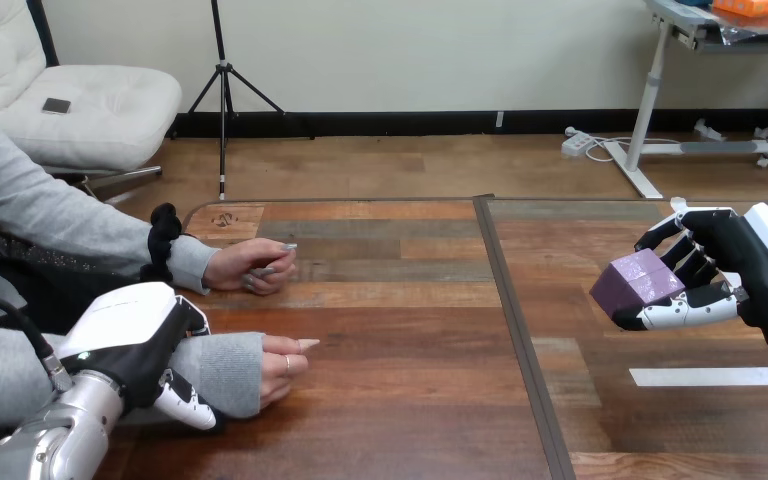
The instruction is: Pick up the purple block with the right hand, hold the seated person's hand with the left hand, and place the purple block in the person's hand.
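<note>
The purple block is off the table at the right, with my right hand shut on it: fingers behind it, thumb beneath. At the lower left my left hand sits over the grey sleeve at the wrist of the person's nearer hand. Its thumb curls across the sleeve's near side. That hand of the person rests on the table as a loose fist, holding nothing. The person's farther hand lies on the table behind it, fingers curled.
A dark seam runs front to back through the wooden table between the two sides. A white tape strip lies on the right half, under my right hand. The table's far edge is beyond the person's hands.
</note>
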